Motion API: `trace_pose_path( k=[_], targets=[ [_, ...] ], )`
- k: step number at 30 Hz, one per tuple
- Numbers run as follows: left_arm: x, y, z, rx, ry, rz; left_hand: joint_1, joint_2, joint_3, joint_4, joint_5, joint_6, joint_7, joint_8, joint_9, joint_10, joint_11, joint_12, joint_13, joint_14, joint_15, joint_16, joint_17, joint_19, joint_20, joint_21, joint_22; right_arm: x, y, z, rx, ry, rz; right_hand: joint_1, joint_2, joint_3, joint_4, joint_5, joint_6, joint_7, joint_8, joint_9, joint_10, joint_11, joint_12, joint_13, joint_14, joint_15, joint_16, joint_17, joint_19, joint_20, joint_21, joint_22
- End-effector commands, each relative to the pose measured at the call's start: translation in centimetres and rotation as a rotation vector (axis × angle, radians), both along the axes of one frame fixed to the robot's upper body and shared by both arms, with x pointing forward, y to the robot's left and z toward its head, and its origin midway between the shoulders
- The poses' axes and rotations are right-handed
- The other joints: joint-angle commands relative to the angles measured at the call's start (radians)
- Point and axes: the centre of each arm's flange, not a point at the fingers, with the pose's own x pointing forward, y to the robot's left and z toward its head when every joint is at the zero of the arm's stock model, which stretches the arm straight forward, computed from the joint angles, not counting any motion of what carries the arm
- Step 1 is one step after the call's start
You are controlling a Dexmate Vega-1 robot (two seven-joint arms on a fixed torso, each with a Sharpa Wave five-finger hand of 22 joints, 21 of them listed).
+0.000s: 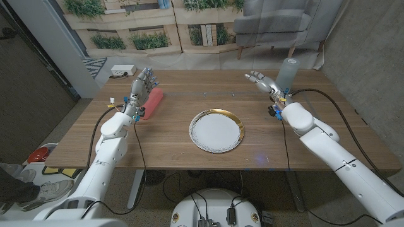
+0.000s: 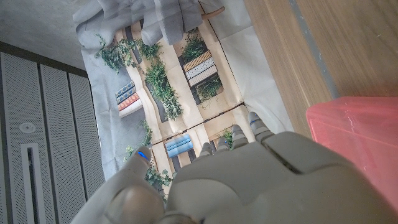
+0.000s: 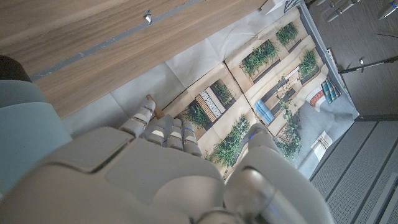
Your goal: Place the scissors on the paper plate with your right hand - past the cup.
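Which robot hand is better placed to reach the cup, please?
Right. The right robot hand is just beside the cup at the table's far right, holding nothing. The left robot hand is on the other side, by the red object, with the plate between.

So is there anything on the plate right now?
No. The paper plate with its gold rim looks bare white in the head view; no scissors lie on it. What is under the plate is covered, so that cannot be seen.

Paper plate mid-table; right robot hand beside pale cup
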Motion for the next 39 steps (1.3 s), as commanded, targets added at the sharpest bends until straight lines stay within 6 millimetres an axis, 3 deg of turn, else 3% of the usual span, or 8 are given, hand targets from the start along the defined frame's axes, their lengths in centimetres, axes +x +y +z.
trace_pose_path(
  k=[1,12,13,21,26,27,29,39],
  targets=[
    [0.2,-0.2,0.2,0.005,-0.001,-0.005,-0.005,0.000,-0.003,0.001,0.007,-0.037,0.001,0.003,0.002,-0.099,-0.006,0.003,0.003,-0.140,0.005,0.004,0.004,-0.119,0.008,-0.007,0.004,-0.6,-1.4,-0.1,-0.024,-0.007,-0.065,0.010,0.006,0.002,-0.010,0.001,0.016,-0.001,0.005,0.006,0.008,-0.004,-0.002,0.003,0.010,0.000,-0.002,0.003,0.011,-0.004,-0.002,0.002],
    [0.3,-0.4,0.4,0.010,-0.005,-0.008,-0.006,0.000,-0.005,0.001,0.007,-0.032,0.001,0.004,0.002,-0.097,0.005,0.003,0.003,-0.140,0.006,0.004,0.004,-0.116,0.010,-0.012,0.005,-1.0,-2.5,0.0,-0.052,-0.009,-0.117,0.020,0.007,0.004,-0.018,-0.001,0.015,-0.007,0.003,0.006,0.009,0.000,-0.003,0.003,0.011,-0.001,-0.002,0.003,0.012,-0.004,-0.003,0.002],
    [0.3,-0.4,0.4,0.009,-0.005,-0.008,-0.006,0.000,-0.006,0.001,0.007,-0.032,0.001,0.004,0.002,-0.100,-0.009,0.002,0.003,-0.140,0.006,0.004,0.004,-0.116,0.010,-0.013,0.005,-1.1,-2.6,0.0,-0.056,-0.009,-0.123,0.020,0.007,0.004,-0.019,-0.001,0.015,-0.007,0.002,0.006,0.009,0.000,-0.003,0.003,0.012,-0.001,-0.002,0.003,0.013,-0.005,-0.003,0.002],
    [0.2,-0.4,0.5,0.011,-0.007,-0.006,-0.006,0.000,-0.006,0.001,0.007,-0.031,0.001,0.004,0.002,-0.097,0.006,0.003,0.003,-0.140,0.006,0.004,0.004,-0.115,0.010,-0.015,0.005,-1.4,-3.4,0.1,-0.077,-0.007,-0.157,0.026,0.008,0.005,-0.024,-0.002,0.015,-0.006,0.001,0.007,0.009,-0.001,-0.004,0.003,0.012,0.000,-0.003,0.003,0.013,-0.004,-0.003,0.003],
    [0.2,-0.5,0.5,0.015,-0.007,-0.006,-0.006,0.000,-0.007,0.001,0.008,-0.031,0.000,0.004,0.002,-0.096,0.004,0.004,0.003,-0.140,0.007,0.004,0.004,-0.114,0.010,-0.016,0.005,-1.6,-3.8,0.1,-0.082,-0.006,-0.171,0.029,0.010,0.006,-0.027,-0.003,0.016,-0.008,0.000,0.007,0.008,-0.001,-0.004,0.003,0.012,-0.001,-0.003,0.003,0.013,-0.004,-0.003,0.003],
    [0.2,-0.5,0.5,0.015,-0.006,-0.006,-0.007,0.000,-0.007,0.001,0.008,-0.031,0.001,0.004,0.002,-0.098,-0.011,0.003,0.003,-0.140,0.007,0.004,0.004,-0.114,0.010,-0.017,0.005,-1.6,-3.8,0.1,-0.083,-0.006,-0.172,0.029,0.010,0.006,-0.027,-0.003,0.016,-0.008,0.000,0.007,0.008,-0.001,-0.004,0.003,0.012,0.000,-0.003,0.003,0.013,-0.004,-0.003,0.003],
    [0.2,-0.6,0.5,0.017,-0.005,-0.009,-0.007,0.000,-0.008,0.001,0.008,-0.030,0.000,0.003,0.002,-0.102,0.003,0.001,0.003,-0.140,0.006,0.003,0.004,-0.113,0.010,-0.018,0.005,-1.7,-4.0,0.1,-0.086,-0.006,-0.180,0.031,0.010,0.006,-0.028,-0.003,0.017,-0.008,0.000,0.007,0.008,0.000,-0.004,0.003,0.012,0.000,-0.003,0.003,0.013,-0.004,-0.003,0.003],
    [0.3,-1.1,0.5,0.023,-0.005,-0.016,-0.007,0.000,-0.009,0.000,0.008,-0.030,0.000,0.003,0.002,-0.095,0.004,0.004,0.003,-0.140,0.006,0.004,0.004,-0.110,0.011,-0.022,0.005,-2.5,-5.2,0.1,-0.132,0.001,-0.235,0.036,0.013,0.007,-0.033,-0.006,0.019,-0.013,-0.001,0.007,0.008,0.000,-0.005,0.004,0.013,-0.001,-0.003,0.003,0.014,-0.004,-0.004,0.003]
  ],
)
